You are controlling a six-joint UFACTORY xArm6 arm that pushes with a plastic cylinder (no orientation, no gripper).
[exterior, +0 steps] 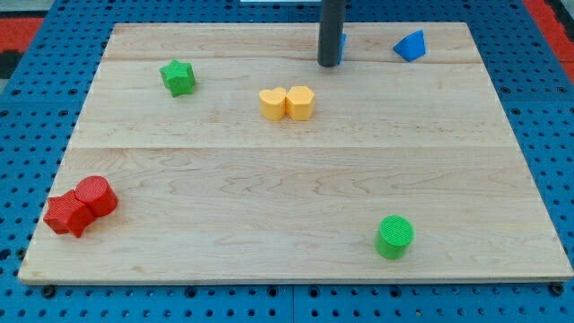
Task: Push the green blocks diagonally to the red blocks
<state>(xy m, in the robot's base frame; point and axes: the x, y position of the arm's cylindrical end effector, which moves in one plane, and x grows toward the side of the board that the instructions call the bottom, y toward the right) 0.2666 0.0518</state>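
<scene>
Starting at the view's left, two red blocks (pixel 80 207) sat touching near the bottom-left corner of the pale wooden bench (pixel 287 188), which lay on blue pegboard (pixel 547 135). A green star block (pixel 178 77) stood upper left, well apart from them. Two yellow blocks (pixel 288 103) touched mid-board. My tip (pixel 329 65) rested near the top edge, just in front of a half-hidden blue block (pixel 343 43); it's a bare rod, no fingers, holding nothing. A blue wedge (pixel 410 45) stood further right, a green cylinder (pixel 395 237) lower right.

Legible text, labels, brands, numbers, signs: none. Blocks, rod and surface (pixel 296 179) carry no readable marking anywhere in the view.
</scene>
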